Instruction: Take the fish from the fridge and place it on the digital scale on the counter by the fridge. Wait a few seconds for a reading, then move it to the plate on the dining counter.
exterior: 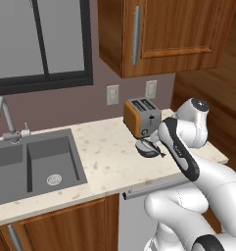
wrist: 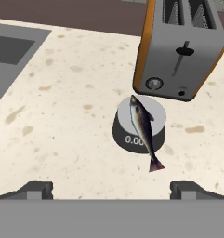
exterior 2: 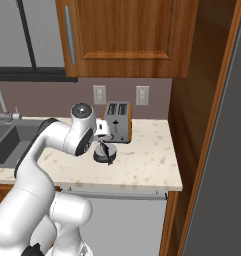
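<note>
The fish (wrist: 143, 130) lies on the flat top of the digital scale (wrist: 125, 136), its head toward the toaster (wrist: 178, 46) and its dark tail reaching past the scale's rim over the counter (wrist: 62, 116). The scale's front wall carries a display of zeros. The scale stands just in front of the toaster's lever end, close to it but apart. The pincer (wrist: 111, 188) hangs above the counter with its jaws spread wide and nothing between them; its two dark fingertips (wrist: 34, 189) stand far apart at either side of the hand view. The fish lies ahead of the pincer, apart from both tips and nearer the right-hand one as that view shows it. From the left base view, the fish (exterior: 150, 144) and scale (exterior: 149, 151) sit beside the arm's forearm, the sink (exterior: 41, 162) well apart to the left. From the right base view, the scale (exterior 2: 103, 155) lies just below the hand, with the toaster (exterior 2: 117, 121) behind it.
</note>
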{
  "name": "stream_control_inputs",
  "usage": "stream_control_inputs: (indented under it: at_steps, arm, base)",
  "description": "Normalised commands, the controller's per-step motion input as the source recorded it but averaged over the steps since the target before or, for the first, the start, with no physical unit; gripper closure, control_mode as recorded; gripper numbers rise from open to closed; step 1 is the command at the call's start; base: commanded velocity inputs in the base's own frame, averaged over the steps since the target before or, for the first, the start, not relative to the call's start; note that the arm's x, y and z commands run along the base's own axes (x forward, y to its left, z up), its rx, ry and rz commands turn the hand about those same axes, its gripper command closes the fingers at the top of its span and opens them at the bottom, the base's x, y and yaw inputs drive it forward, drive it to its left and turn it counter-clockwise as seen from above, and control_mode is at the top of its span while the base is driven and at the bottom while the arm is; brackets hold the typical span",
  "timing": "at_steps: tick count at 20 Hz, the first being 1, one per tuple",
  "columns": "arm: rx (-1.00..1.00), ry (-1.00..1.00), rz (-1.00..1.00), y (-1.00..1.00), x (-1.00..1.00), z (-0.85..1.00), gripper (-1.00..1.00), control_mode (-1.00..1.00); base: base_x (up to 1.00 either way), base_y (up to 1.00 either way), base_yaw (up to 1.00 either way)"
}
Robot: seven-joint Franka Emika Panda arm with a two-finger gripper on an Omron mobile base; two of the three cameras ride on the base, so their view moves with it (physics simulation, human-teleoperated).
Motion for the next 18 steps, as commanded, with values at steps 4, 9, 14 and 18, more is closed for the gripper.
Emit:
stream_control_inputs:
  at_steps: [4, 9, 14, 18]
  arm:
    - [0.00, 0.00, 0.00, 0.00, 0.00, 0.00, -1.00, -1.00]
    - [0.00, 0.00, 0.00, 0.00, 0.00, -0.03, -1.00, -1.00]
    - [-0.04, 0.00, 0.00, -0.05, 0.10, -0.24, -1.00, -1.00]
    - [-0.01, 0.01, 0.00, -0.02, 0.31, -0.22, -1.00, -1.00]
  base:
    - [0.00, 0.00, 0.00]
    - [0.00, 0.00, 0.00]
    - [0.00, 0.00, 0.00]
    - [0.00, 0.00, 0.00]
